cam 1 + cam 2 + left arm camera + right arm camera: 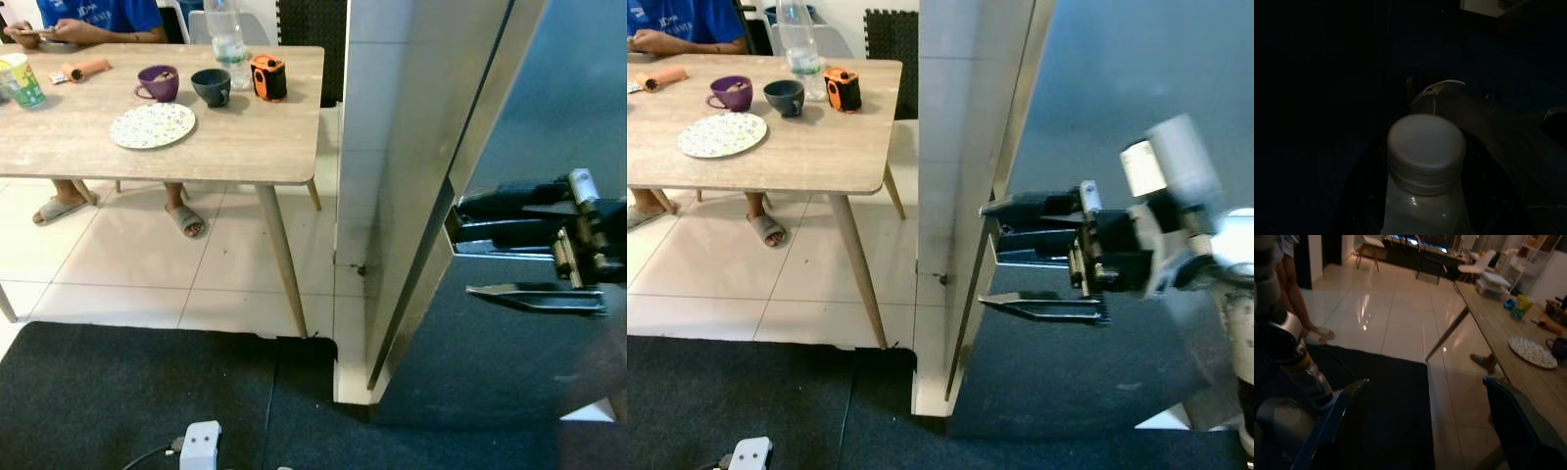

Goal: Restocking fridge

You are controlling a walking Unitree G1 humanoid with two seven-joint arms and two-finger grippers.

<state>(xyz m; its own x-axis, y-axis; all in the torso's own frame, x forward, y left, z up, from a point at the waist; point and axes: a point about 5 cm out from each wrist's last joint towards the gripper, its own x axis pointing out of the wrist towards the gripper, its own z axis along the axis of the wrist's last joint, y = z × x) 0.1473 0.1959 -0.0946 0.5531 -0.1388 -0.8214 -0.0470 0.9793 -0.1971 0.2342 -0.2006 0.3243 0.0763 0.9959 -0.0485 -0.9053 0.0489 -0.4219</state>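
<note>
At fridge door (1097,147) edge, my right claw (1043,259) spread wide, empty; left claw state unclear, bottle (1425,161) between fingers: light, slippery, grip below cap.

Counter (245,147): pale matt wood grain. Floor (127,264): glossy tile. Mat (118,392): rough black fabric. Fridge door (1097,98): smooth, satin grey. Bottle cap (1426,147): ribbed plastic.

Both head eyes look forward and down, sharing the wooden table (245,147) and fridge door (1097,147); wrist cameras sight along their fingers.
</note>
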